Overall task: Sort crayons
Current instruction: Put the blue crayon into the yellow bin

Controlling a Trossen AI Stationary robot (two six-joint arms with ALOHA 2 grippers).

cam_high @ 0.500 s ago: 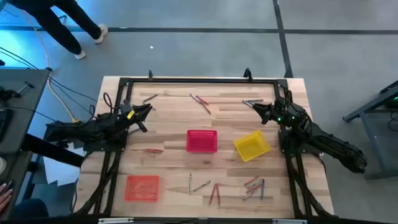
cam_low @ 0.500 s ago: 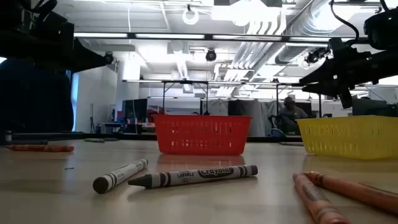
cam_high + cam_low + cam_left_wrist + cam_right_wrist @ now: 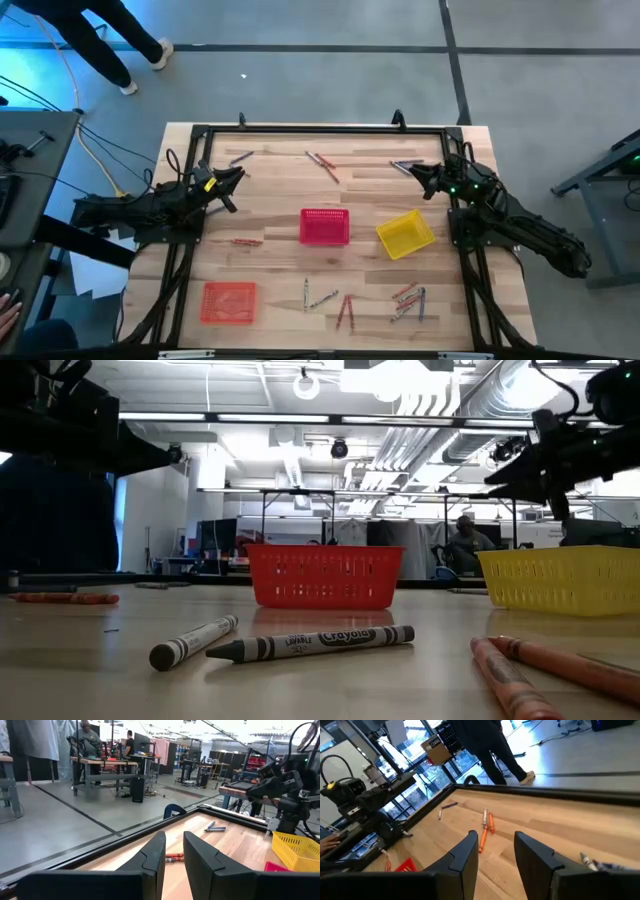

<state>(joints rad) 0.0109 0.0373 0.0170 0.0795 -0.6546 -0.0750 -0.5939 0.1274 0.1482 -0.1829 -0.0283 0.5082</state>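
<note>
Crayons lie scattered flat on the wooden table: a red-orange pair [image 3: 321,165] and a grey pair [image 3: 403,165] near the far edge, a grey one [image 3: 240,157] at far left, a red one [image 3: 243,241] at left, and more near the front [image 3: 408,299]. My left gripper [image 3: 238,177] hovers at the far left, open by a narrow gap [image 3: 174,836], with nothing between its fingers. My right gripper [image 3: 405,168] hovers above the table over the grey pair at the far right, open [image 3: 496,837] and empty.
A red basket [image 3: 325,227] stands mid-table, a yellow basket [image 3: 405,234] to its right and an orange basket [image 3: 229,301] at the near left. A black frame [image 3: 320,128] runs round the table. A person stands on the floor beyond the far left corner [image 3: 110,40].
My right gripper has risen a little above the yellow basket's side of the table. The crayons and baskets have stayed where they were.
</note>
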